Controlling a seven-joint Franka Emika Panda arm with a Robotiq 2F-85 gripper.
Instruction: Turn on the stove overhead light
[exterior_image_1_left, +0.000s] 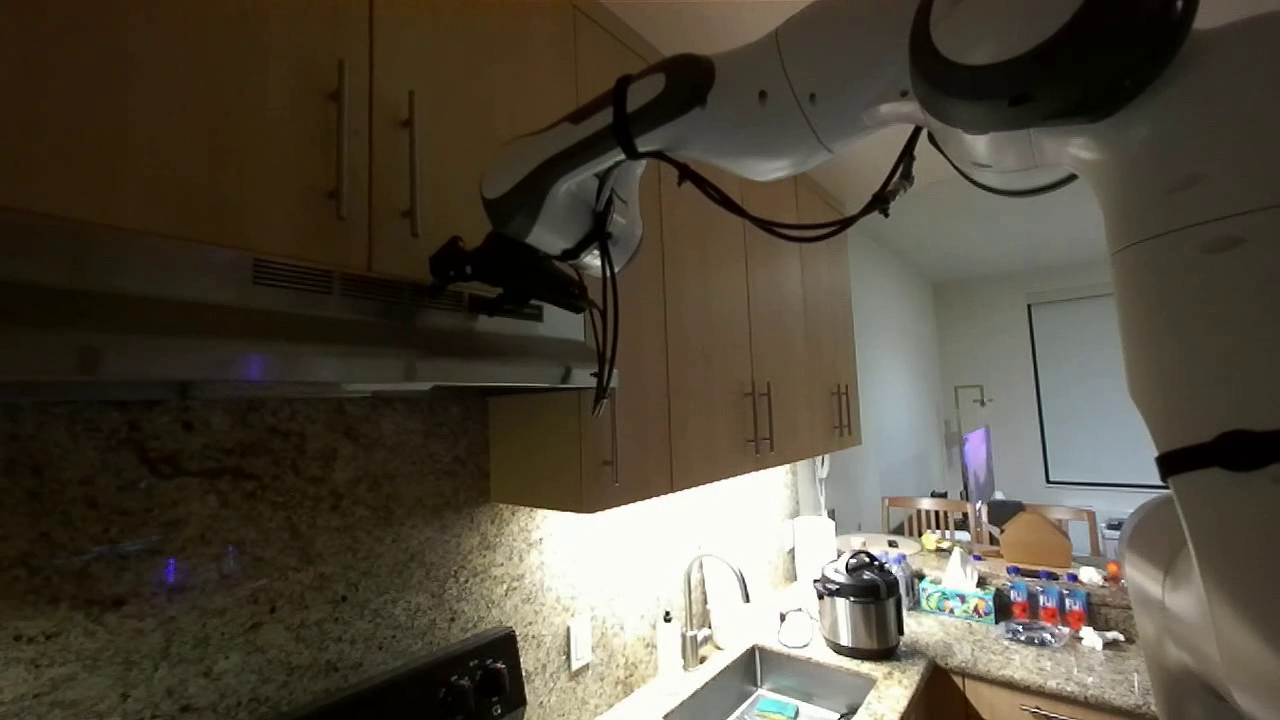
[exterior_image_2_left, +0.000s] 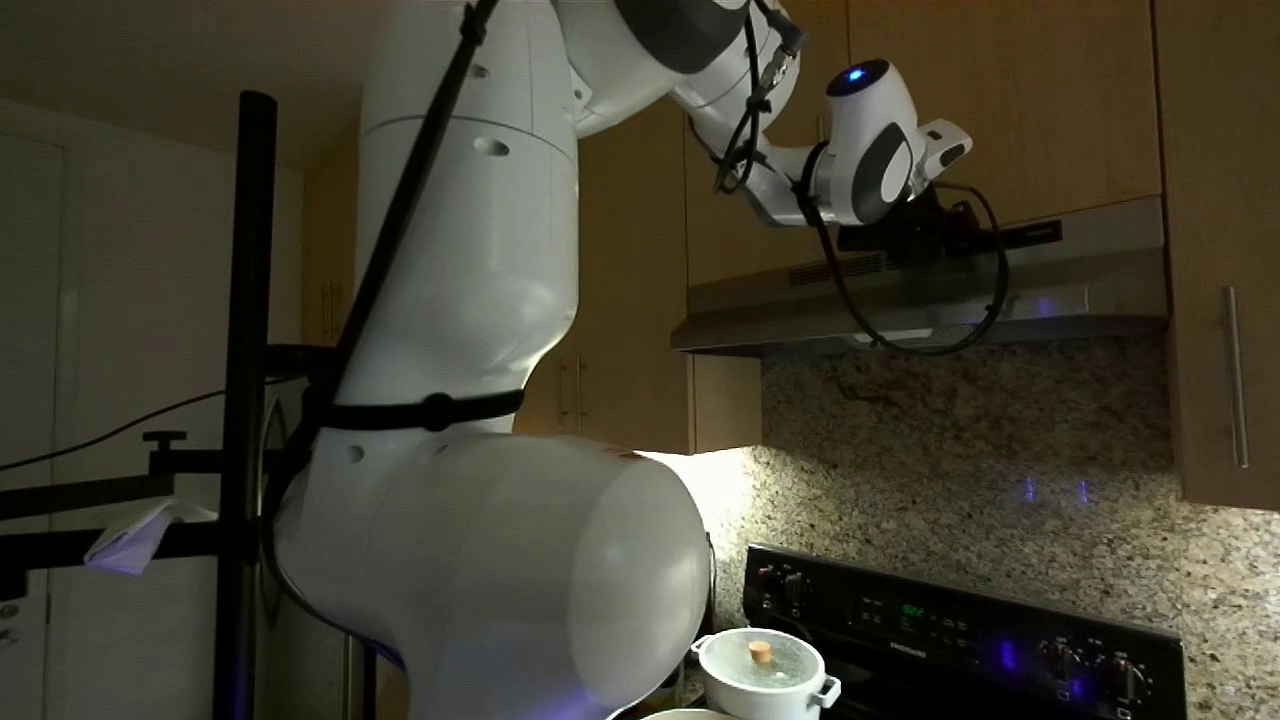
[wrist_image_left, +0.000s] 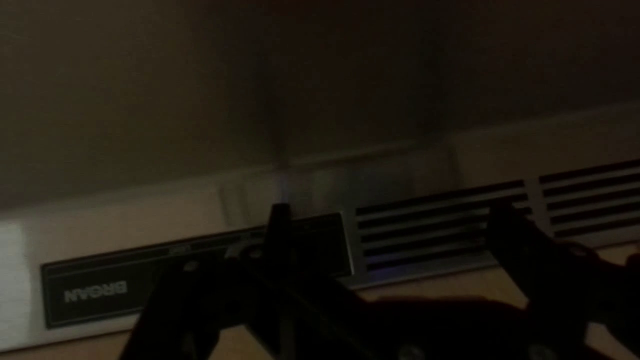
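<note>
Well below the hand are a sink, steel cooker, tissue box and lidded white pot.

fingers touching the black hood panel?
Cannot tell. In the wrist view, one of the fingers overlaps the black hood panel, but no view plainly shows contact or gap.

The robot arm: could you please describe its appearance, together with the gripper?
The arm is white and rounded, with dark grey joint covers; black straps encircle it and black cables loop along it. A dark round cap shows a blue light. The gripper looks black, with two narrow fingers.
</note>
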